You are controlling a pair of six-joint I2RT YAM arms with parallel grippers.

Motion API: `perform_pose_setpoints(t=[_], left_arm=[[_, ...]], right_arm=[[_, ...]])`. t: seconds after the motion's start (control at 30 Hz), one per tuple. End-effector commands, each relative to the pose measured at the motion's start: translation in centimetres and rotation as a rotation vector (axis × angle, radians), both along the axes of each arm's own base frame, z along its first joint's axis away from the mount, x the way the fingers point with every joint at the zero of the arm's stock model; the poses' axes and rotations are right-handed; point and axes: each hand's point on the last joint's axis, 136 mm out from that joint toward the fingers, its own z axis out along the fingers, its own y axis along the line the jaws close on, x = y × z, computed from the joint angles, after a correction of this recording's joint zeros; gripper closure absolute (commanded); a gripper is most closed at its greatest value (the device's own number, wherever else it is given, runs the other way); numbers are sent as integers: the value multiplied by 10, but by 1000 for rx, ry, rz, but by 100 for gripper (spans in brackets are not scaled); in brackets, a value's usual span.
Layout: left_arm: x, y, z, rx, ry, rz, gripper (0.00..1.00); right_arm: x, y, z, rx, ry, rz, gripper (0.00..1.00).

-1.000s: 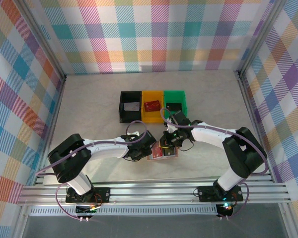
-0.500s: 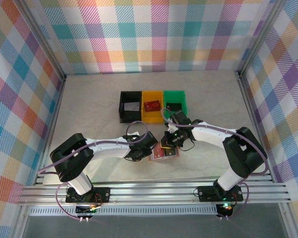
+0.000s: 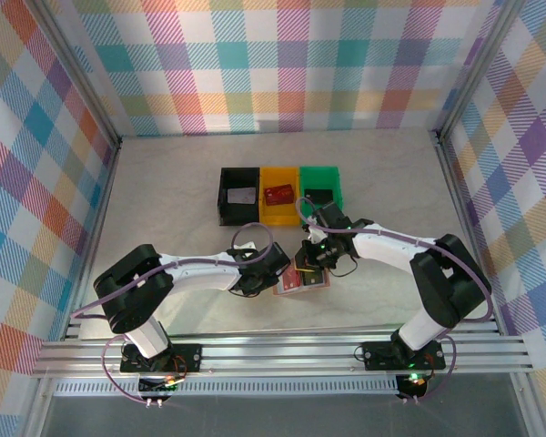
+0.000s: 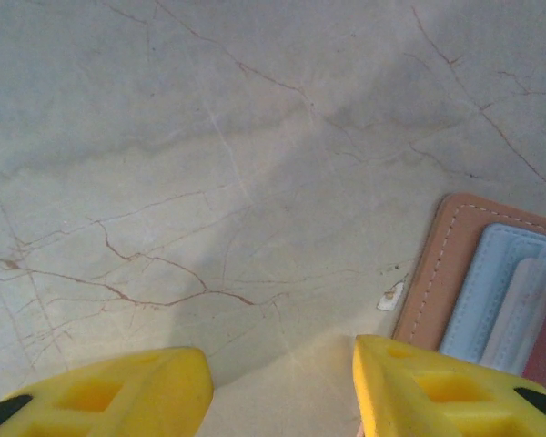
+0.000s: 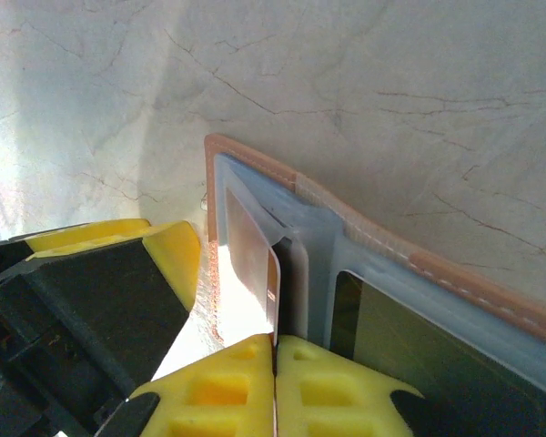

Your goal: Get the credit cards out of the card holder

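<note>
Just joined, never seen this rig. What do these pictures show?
A left arm and a right arm at a table, each ending in a yellow two-finger gripper. The overhead picture looks down from behind them; the other two come from a camera on each wrist. On the table: an open card holder, a black bin, a yellow bin, a green bin. The right gripper is pinched shut on a credit card partly in the holder. The left gripper is open over bare table beside it.

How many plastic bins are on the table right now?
3, in a row beyond the card holder: black bin at the left, yellow bin in the middle, green bin at the right. None seems hidden.
</note>
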Motion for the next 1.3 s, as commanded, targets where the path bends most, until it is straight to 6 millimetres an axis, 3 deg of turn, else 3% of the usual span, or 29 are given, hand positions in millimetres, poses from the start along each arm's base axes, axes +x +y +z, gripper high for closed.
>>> perform_pose_setpoints(t=[0.0, 0.27, 0.63, 0.77, 1.07, 1.27], left_arm=[[-68, -13, -84, -60, 321, -50, 49], [-70, -17, -87, -61, 325, -60, 49], [-70, -17, -86, -58, 324, -64, 48], [-70, -16, -84, -58, 318, -66, 48], [-61, -11, -55, -27, 265, -90, 45], [-52, -9, -27, 17, 216, -118, 43]], right_arm=[[-1, -5, 3, -4, -16, 5, 95], [1, -16, -4, -89, 3, -21, 100], [3, -36, 5, -221, -8, -36, 100], [1, -24, 19, -130, -11, -15, 100], [0, -22, 45, -119, -18, -12, 100], [-3, -21, 43, -129, 13, -7, 100]])
